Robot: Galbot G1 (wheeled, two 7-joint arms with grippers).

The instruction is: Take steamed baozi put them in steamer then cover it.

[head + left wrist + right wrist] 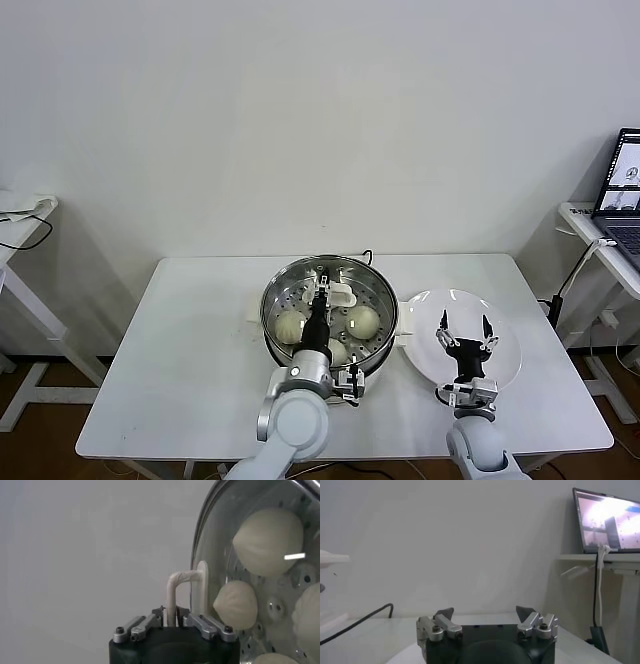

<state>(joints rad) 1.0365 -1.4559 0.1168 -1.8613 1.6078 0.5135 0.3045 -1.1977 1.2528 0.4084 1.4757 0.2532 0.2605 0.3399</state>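
Observation:
The steamer (268, 300) stands mid-table with the clear glass cover (350, 272) lying on it. Through the glass I see three baozi (290, 325) (362, 321) (338, 351) on the perforated tray. My left gripper (322, 290) reaches over the pot, and its jaws lie close against both sides of the cover's white handle (186, 577), whose bar sits between them (172, 614). The left wrist view also shows baozi (269, 541) (236, 605) under the glass. My right gripper (464, 325) hovers open above the white plate (500, 360), with nothing between its fingers (485, 612).
The plate lies right of the steamer. A dark cable (366, 254) runs off behind the pot. A side table with a laptop (624, 190) stands far right, another side table (20, 235) far left.

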